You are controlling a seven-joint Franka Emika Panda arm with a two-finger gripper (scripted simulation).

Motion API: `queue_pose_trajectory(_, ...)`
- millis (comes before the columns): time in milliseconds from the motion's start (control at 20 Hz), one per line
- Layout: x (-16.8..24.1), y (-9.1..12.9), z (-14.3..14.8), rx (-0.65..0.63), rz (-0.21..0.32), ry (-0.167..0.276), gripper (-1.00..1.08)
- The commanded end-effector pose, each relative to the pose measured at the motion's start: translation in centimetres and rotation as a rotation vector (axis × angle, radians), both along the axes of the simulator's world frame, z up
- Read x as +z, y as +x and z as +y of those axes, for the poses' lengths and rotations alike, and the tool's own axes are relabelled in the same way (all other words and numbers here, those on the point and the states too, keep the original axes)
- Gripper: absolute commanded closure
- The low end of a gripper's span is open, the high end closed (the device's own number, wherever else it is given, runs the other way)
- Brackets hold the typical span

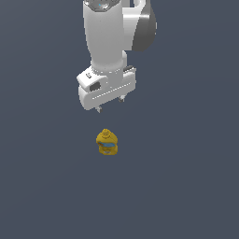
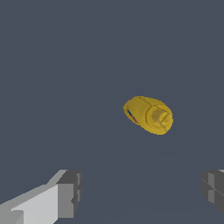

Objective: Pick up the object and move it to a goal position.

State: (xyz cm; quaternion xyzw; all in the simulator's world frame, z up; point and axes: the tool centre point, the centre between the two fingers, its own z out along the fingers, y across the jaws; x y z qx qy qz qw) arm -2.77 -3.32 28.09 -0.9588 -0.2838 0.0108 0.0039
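Exterior view first: you see the white arm coming down from the top of the frame, with the gripper hanging in the upper middle. The object, a small mustard-yellow lump with a rounded knob on top and a light-blue patch on its front, sits on the plain dark grey floor at about 6 o'clock from the gripper, near it but clearly apart. Nothing touches it. Only the two short fingertips show beneath the white hand body, and they stand well apart from each other.

In the wrist view you look down on the object from above; its knob faces the camera and a thin streak of blue and red shows on one side. The gripper is spread wide, with one grey pad at about 8 o'clock from the object and the other at about 4 o'clock, cut off by the frame edge. The gap between the fingers is empty, so you have hold of nothing, and the object lies ahead of the pads, not between them.
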Motion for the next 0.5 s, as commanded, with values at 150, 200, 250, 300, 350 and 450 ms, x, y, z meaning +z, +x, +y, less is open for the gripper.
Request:
queue_pose_trajectory(150,-0.9,1.1,-0.4,0.14,-0.004,0.001,-0.92)
queue_pose_trajectory(200,-1.1,1.3,-0.5,0.165,-0.004,0.001,-0.92)
queue_pose_trajectory(250,-1.2,1.4,-0.5,0.19,-0.005,0.001,-0.92)
queue_pose_trajectory(300,-1.4,1.6,-0.6,0.215,-0.005,0.002,-0.92)
queue_pose_trajectory(350,-1.6,1.8,-0.7,0.24,-0.006,0.002,-0.92)
queue_pose_trajectory(450,-1.9,2.2,-0.8,0.29,-0.007,0.002,-0.92)
